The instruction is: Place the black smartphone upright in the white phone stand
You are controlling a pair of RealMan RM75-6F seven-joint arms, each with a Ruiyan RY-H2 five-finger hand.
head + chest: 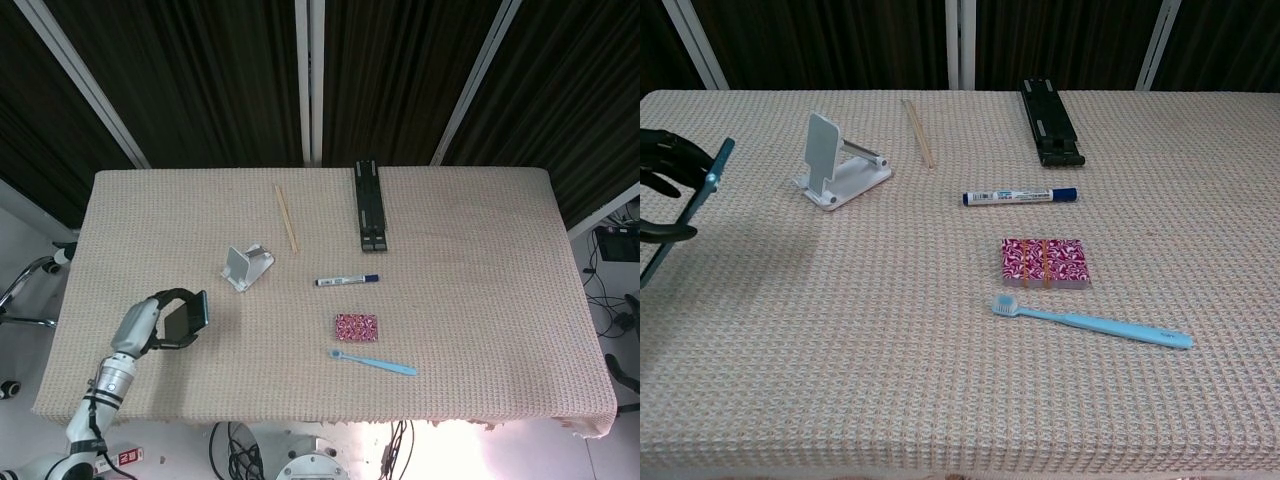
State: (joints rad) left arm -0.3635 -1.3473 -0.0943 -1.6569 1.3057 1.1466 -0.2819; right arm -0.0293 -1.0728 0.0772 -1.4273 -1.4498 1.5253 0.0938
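Observation:
My left hand (pixel 150 322) grips the black smartphone (pixel 186 314) above the table's front left part. The phone is tilted up on edge, seen nearly edge-on in the chest view as a thin blue-rimmed slab (pixel 690 207) with dark fingers (pixel 662 160) around it. The white phone stand (pixel 246 268) sits on the cloth to the right and further back, its upright plate (pixel 821 150) facing forward and nothing in it. A gap separates phone and stand. My right hand shows in neither view.
A blue-capped marker (pixel 347 280), a pink patterned block (pixel 356 326) and a light blue toothbrush (pixel 373 362) lie mid-table. Wooden chopsticks (pixel 286 217) and a black rail (pixel 370 205) lie further back. The table's left edge (pixel 72 290) is near my arm.

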